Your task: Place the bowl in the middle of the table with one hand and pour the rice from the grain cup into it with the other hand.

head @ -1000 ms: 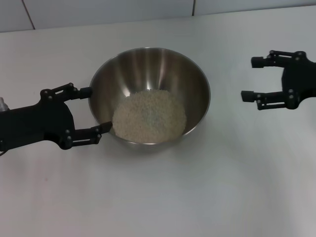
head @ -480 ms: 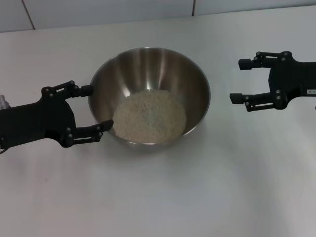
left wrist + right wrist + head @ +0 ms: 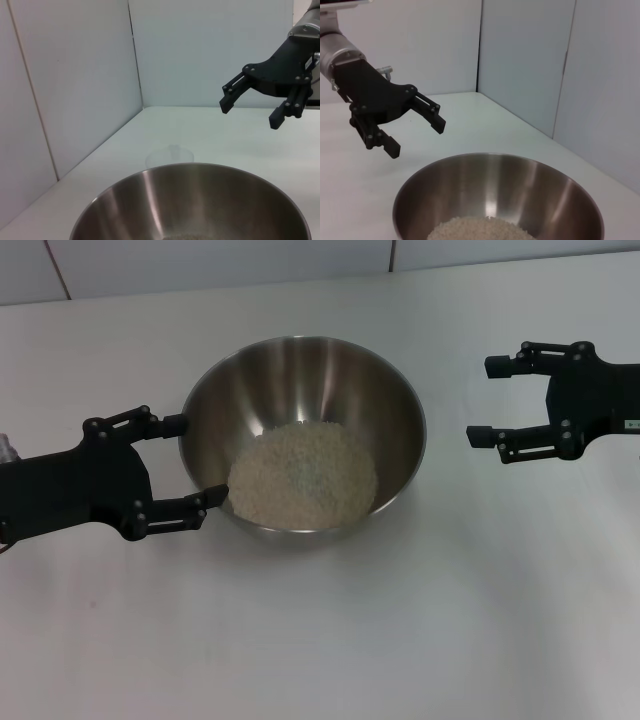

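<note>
With the rice [image 3: 303, 476] already heaped in the bowl [image 3: 300, 370] at desk [image 3: 320, 640] centre, both tasks look done, left gripper [image 3: 195, 462] and right gripper [image 3: 487, 400] spread wide, empty.

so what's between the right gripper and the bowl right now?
The clear grain cup. In the left wrist view it stands faintly on the white table between the open right gripper and the bowl rim. The rice sits inside the bowl.
</note>
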Available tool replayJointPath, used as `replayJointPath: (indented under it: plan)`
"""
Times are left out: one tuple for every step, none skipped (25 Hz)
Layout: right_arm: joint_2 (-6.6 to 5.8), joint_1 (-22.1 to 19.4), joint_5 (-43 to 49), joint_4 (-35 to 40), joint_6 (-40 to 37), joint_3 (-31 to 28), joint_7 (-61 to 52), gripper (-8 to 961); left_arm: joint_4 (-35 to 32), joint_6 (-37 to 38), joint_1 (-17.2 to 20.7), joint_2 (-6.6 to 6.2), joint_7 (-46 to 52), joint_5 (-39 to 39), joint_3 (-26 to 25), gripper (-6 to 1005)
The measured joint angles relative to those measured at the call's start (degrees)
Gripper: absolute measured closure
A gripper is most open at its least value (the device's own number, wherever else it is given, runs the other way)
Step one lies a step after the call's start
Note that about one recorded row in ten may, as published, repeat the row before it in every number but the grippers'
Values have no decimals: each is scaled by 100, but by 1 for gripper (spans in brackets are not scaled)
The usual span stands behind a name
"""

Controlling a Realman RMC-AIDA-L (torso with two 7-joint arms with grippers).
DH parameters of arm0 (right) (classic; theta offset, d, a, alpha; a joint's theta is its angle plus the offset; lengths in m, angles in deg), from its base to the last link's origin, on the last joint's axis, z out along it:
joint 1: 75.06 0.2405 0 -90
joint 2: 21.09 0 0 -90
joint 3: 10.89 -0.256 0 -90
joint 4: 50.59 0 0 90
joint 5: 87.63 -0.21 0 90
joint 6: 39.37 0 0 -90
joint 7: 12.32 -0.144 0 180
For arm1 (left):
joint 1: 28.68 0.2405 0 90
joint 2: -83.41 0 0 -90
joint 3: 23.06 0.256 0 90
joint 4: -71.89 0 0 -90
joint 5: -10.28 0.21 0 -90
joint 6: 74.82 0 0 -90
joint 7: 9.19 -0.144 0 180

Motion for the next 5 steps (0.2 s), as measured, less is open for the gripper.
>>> replayJointPath:
  plan:
    - [0, 0, 0, 0, -3, 7, -1, 109, 0, 0, 1, -3, 1, 0, 0, 140]
    - [0, 0, 0, 0, -7, 18, -1, 109, 0, 0, 2, -3, 11, 3, 0, 140]
    - [0, -4, 0, 0, -14, 33, -1, 109, 0, 0, 2, -4, 21, 6, 0, 140]
    - [0, -13, 0, 11, -19, 63, -1, 109, 0, 0, 3, -5, 48, 12, 0, 140]
    - [0, -13, 0, 11, -19, 63, -1, 109, 0, 0, 3, -5, 48, 12, 0, 140]
